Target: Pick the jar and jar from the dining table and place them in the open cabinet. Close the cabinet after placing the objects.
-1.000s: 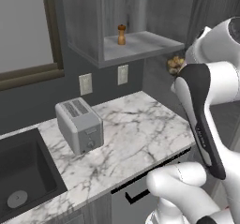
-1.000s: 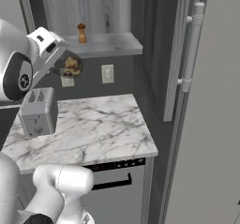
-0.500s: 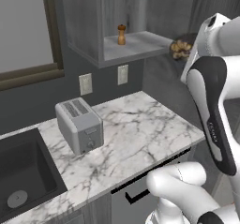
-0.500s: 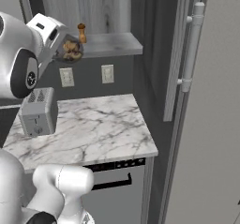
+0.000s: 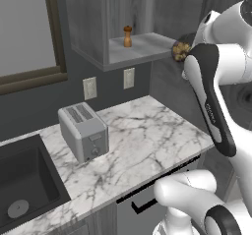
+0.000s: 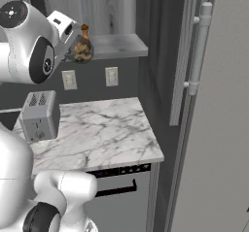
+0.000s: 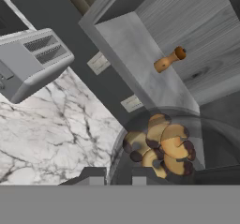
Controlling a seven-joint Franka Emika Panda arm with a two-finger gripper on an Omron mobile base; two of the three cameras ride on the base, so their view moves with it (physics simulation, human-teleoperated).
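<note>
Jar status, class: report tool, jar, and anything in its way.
Tool shut on jar, raised beside open cabinet shelf. Jar not yet inside. Brown pepper mill already standing on shelf.

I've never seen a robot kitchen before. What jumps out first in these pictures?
The big white arm lifts a clear jar of brown, cookie-like pieces in its pincer, right at the front edge of the open grey cabinet. On the shelf inside stands a small wooden pepper mill. Below, a silver toaster sits on the marble counter.
</note>
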